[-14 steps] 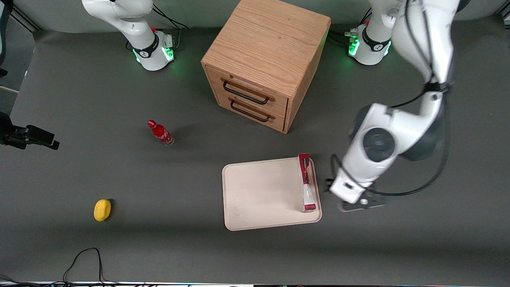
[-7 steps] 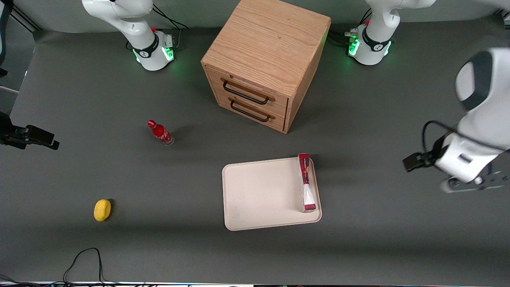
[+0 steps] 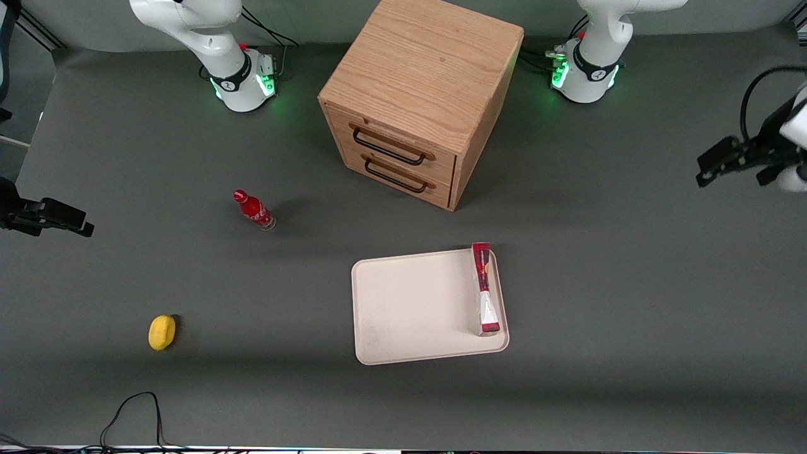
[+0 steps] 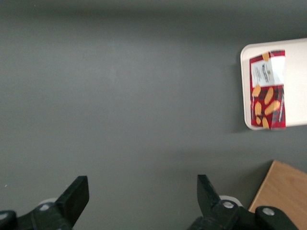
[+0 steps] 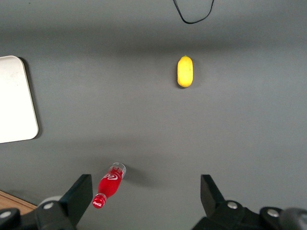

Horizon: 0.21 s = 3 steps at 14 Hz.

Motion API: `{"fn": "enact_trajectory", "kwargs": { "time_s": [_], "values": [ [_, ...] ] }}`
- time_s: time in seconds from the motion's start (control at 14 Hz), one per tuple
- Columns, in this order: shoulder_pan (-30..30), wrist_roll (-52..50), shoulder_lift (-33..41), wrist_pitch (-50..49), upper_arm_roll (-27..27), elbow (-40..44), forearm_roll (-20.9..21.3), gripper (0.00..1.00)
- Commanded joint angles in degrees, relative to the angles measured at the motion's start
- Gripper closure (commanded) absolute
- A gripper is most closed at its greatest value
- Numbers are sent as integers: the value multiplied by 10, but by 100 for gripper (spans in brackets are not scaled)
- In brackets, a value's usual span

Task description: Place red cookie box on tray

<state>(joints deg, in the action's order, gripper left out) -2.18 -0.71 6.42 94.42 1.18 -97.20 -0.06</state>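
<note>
A: Start nearest the front camera. What is there?

B: A yellow lemon-like fruit [image 3: 162,331] toward the parked arm's end of the table, untouched. Then the tray [image 3: 403,309], with the red cookie box [image 3: 485,289] lying in it along the short rim that faces the working arm's end. The box's farther tip reaches the tray's rim, and may overhang it a little; I can't tell for certain.

A: Farther back?

B: A small red bottle [image 3: 253,210], then the wooden two-drawer cabinet [image 3: 421,101], both drawers shut.

A: And the gripper?

B: That is what has changed. A second ago the arm hung just beside the tray at the box; half a second ago it had swung off toward its own end of the table. Now the gripper [image 3: 731,161] sits high at the table's edge, well apart from the tray. In the wrist view its fingers [image 4: 76,194] are spread wide with only bare table between them, holding nothing.

A: Has the box moved since?

B: No, it lies the same in all three front pictures.

A: So the task?

B: I judge it done: box released on the tray, arm retreating. The only doubt is that tip at the rim.
</note>
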Motion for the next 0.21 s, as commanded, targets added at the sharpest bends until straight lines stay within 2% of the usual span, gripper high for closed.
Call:
{"fn": "enact_trajectory", "kwargs": {
  "time_s": [0.0, 0.14],
  "values": [
    [9, 20, 36, -20, -5, -25, -7, 0],
    [12, 21, 42, -31, -5, -23, -7, 0]
  ]
}}
